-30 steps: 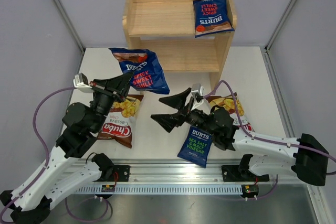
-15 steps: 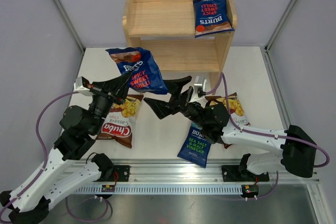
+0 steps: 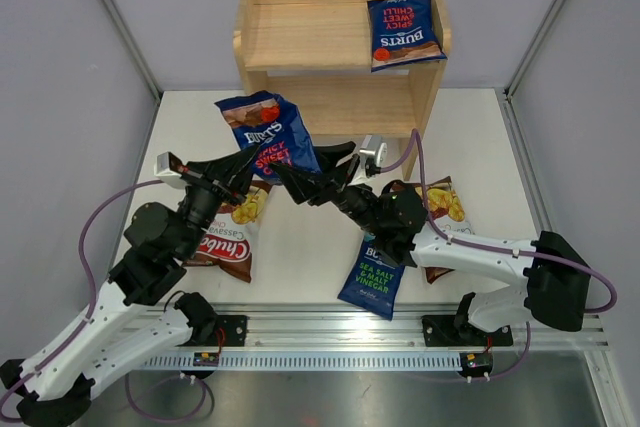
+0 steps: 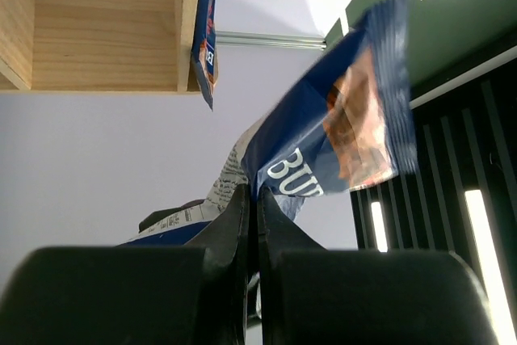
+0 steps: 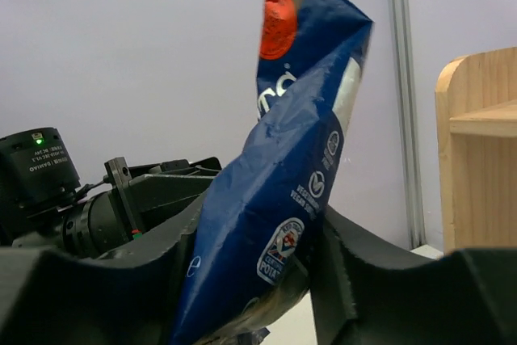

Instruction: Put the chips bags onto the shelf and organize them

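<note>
The left gripper (image 3: 243, 163) is clamped on the lower edge of a dark blue chips bag (image 3: 268, 133). It holds the bag off the table (image 3: 300, 247), just left of centre in the overhead view and in front of the wooden shelf (image 3: 300, 39). In the left wrist view its two fingers (image 4: 226, 232) are pressed together with the bag's seam pinched between them. From there the bag rises toward the upper right of that frame.

The right gripper (image 3: 303, 173) sits at the lower right corner of the same bag with its jaws spread apart. In the right wrist view the bag stands upright between the two wide-set fingers.

A second blue bag (image 3: 405, 32) lies on the top board of the shelf at its right end, in the upper middle of the overhead frame.

Three more bags lie on the table:
- A brown-and-white bag (image 3: 228, 239) lies at lower left, partly under the left arm.
- A sea salt bag (image 3: 372, 273), also dark blue, lies at lower centre.
- A second brown-and-white bag (image 3: 442, 205) lies just right of it, partly under the right arm.
</note>
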`<state>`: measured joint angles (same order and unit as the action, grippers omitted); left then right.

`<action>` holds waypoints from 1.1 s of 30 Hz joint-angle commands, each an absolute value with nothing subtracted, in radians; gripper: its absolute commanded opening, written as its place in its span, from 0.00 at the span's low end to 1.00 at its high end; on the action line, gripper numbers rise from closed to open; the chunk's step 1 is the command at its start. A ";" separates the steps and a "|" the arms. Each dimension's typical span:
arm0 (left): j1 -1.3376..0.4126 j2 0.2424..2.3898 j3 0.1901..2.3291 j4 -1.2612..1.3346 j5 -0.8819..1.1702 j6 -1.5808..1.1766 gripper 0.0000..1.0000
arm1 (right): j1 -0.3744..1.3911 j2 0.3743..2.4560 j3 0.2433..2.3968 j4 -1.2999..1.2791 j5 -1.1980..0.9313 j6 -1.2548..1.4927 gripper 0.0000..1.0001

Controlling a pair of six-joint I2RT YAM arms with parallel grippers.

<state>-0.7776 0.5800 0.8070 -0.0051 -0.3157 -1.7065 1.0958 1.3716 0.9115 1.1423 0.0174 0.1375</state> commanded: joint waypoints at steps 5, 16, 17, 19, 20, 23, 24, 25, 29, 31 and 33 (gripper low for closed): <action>-0.790 0.548 0.831 0.035 -0.362 -1.630 0.04 | 1.106 1.345 0.884 1.241 0.029 0.144 0.33; -0.788 0.534 1.055 -0.072 -0.312 -1.001 0.99 | 1.104 1.103 0.963 0.689 -0.037 0.284 0.15; -0.788 0.538 1.080 -0.078 -0.284 -0.877 0.99 | 1.104 1.085 0.980 0.569 -0.079 0.302 0.15; -0.788 0.569 1.126 -0.078 -0.142 -0.699 0.99 | 1.101 1.031 1.020 0.402 -0.129 0.333 0.14; -0.788 0.581 1.138 -0.074 -0.079 -0.646 0.99 | 1.097 1.016 1.035 0.349 -0.199 0.353 0.14; -0.788 0.645 1.242 -0.193 0.107 -0.510 0.99 | 1.092 0.937 1.084 0.177 -0.279 0.368 0.14; -0.788 0.659 1.274 -0.272 0.138 -0.477 0.99 | 1.091 0.921 1.097 0.131 -0.293 0.367 0.14; -0.790 0.676 1.299 -0.308 0.193 -0.425 0.99 | 1.089 0.899 1.117 0.029 -0.313 0.367 0.14; -0.788 0.736 1.376 -0.409 0.377 -0.339 0.99 | 1.089 0.879 1.201 -0.141 -0.467 0.338 0.14; -0.788 0.784 1.391 -0.407 0.541 -0.345 0.99 | 1.089 0.870 1.212 -0.173 -0.514 0.325 0.15; -0.788 0.814 1.387 -0.379 0.625 -0.363 0.99 | 1.088 0.864 1.224 -0.186 -0.518 0.324 0.15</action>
<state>-0.7876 0.7635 1.3624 -0.3500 0.3611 -0.4255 1.0916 0.8677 1.1793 -0.0689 -0.4194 0.3355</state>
